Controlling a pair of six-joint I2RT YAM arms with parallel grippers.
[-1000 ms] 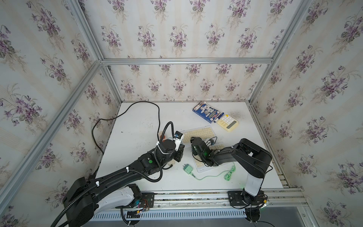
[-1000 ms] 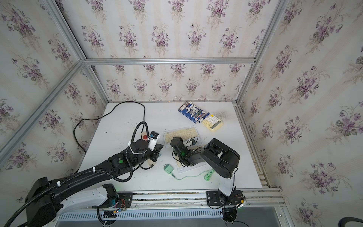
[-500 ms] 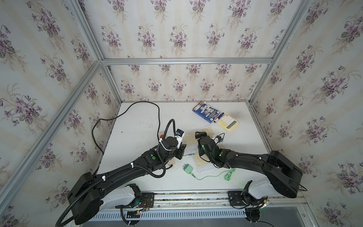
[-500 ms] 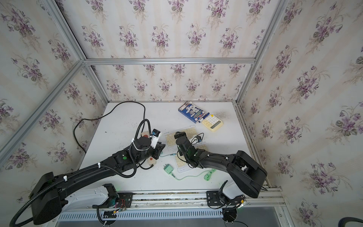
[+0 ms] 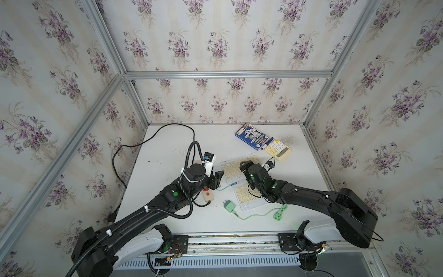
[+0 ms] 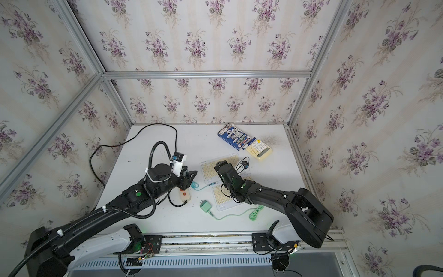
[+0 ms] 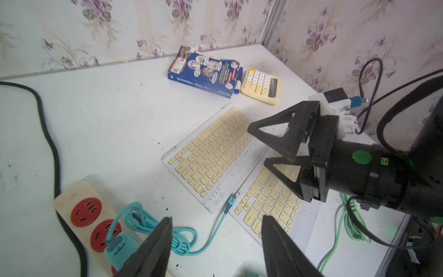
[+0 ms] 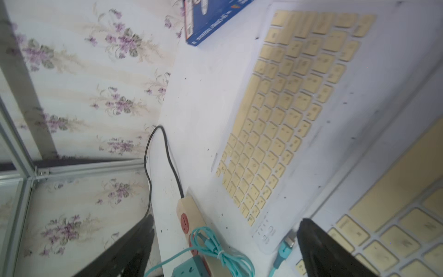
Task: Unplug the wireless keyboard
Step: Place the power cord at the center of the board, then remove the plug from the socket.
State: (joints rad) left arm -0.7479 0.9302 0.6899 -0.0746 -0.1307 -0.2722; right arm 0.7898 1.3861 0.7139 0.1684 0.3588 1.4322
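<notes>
Teal plug (image 5: 235, 184) lies free at the keyboard's (image 5: 231, 167) six o'clock, left hand (image 7: 215, 217) and right hand (image 7: 257, 145) both spread, empty.

White keyboard (image 7: 211, 153) with cream keys, teal cable (image 7: 143, 219), beige red-socketed power strip (image 7: 72, 191), purple-flowered wallpaper (image 7: 119, 28).

walls: cream wallpaper (image 5: 215, 43), purple flower sprigs | corners: aluminium profiles (image 5: 227, 74) | tabletop (image 5: 167, 148): white, dark-speckled | light: even
</notes>
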